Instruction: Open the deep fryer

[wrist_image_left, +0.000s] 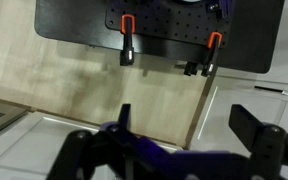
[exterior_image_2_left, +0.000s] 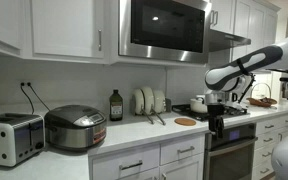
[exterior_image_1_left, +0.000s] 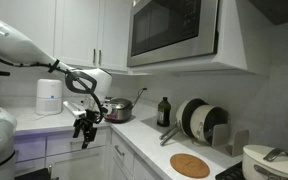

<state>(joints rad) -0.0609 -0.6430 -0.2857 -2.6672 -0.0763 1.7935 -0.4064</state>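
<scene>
The deep fryer [exterior_image_2_left: 74, 127] is a round stainless-steel cooker with a dark lid. It stands on the white counter, and the lid is down. It also shows in an exterior view [exterior_image_1_left: 117, 108] at the far end of the counter. My gripper [exterior_image_1_left: 84, 128] hangs off the counter's front edge, well apart from the fryer. In an exterior view [exterior_image_2_left: 221, 112] it is near the stove. In the wrist view my gripper [wrist_image_left: 189, 130] is open and empty, over wooden floor. The fryer is out of the wrist view.
A toaster [exterior_image_2_left: 9, 138] stands beside the fryer. A dark bottle [exterior_image_2_left: 116, 105], a dish rack [exterior_image_2_left: 149, 100] and a cork trivet [exterior_image_2_left: 186, 121] line the counter. A white canister appliance [exterior_image_1_left: 49, 95] and a wide white lidded pot [exterior_image_1_left: 274, 160] also stand there. A microwave [exterior_image_2_left: 164, 28] hangs overhead.
</scene>
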